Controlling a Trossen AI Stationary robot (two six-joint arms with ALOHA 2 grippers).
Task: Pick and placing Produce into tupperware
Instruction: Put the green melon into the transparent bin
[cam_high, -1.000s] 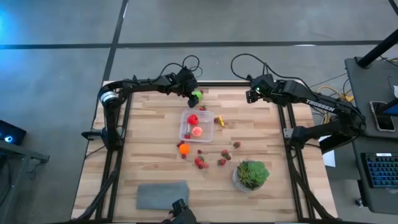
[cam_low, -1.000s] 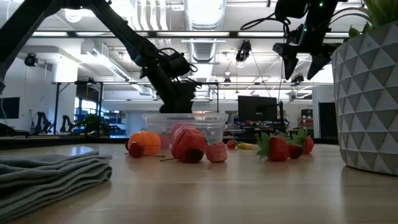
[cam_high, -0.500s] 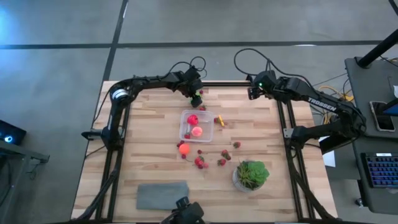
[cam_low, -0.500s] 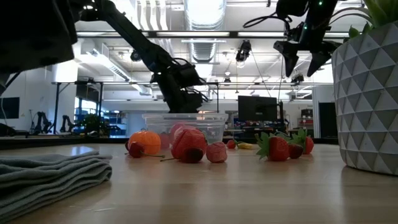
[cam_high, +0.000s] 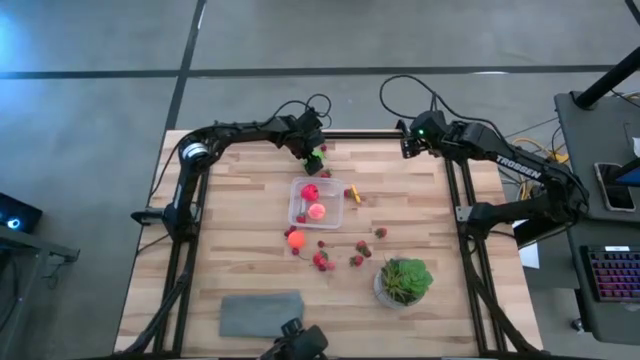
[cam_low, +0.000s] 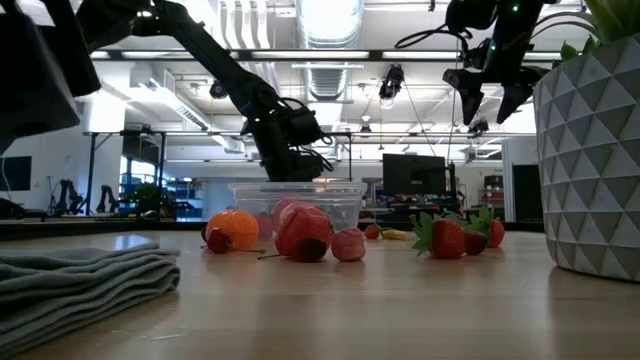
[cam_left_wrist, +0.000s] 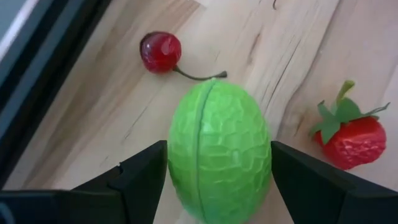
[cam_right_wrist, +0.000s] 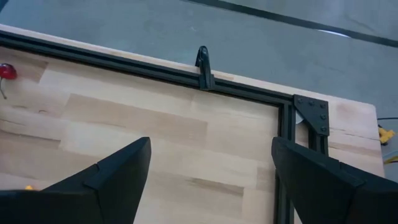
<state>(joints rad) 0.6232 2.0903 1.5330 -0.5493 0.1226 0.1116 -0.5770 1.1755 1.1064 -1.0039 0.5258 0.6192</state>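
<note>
My left gripper (cam_high: 313, 152) is near the table's far edge, beyond the tupperware, shut on a lime-green round fruit (cam_left_wrist: 217, 158) (cam_high: 316, 158). The clear tupperware (cam_high: 316, 203) (cam_low: 298, 203) holds a red and a pink-peach fruit. An orange fruit (cam_high: 295, 239) and several strawberries (cam_high: 324, 261) lie on the wood on its near side. A cherry (cam_left_wrist: 160, 51) and a strawberry (cam_left_wrist: 349, 134) lie below the held fruit. My right gripper (cam_right_wrist: 210, 149) (cam_high: 412, 143) hangs open over the far right of the table, holding nothing. My left gripper pinches the lime-green fruit across its middle (cam_left_wrist: 186, 168), one finger (cam_left_wrist: 146, 180) on each side of it. The fingers slant down from the far side. The fruit looks held above the wood, its ridge line running along the fingers.
A leafy plant in a white faceted pot (cam_high: 404, 281) (cam_low: 590, 160) stands near the right near side. A folded grey mat (cam_high: 262, 313) (cam_low: 85, 275) lies at the near edge. A small yellow piece (cam_high: 355, 195) lies right of the tupperware. A black frame rail (cam_right_wrist: 205, 81) rims the table.
My left arm has swung its elbow toward the table's right, and its gripper has moved a little lower, still carrying the lime-green fruit. My right gripper has drifted slightly toward the far right corner.
</note>
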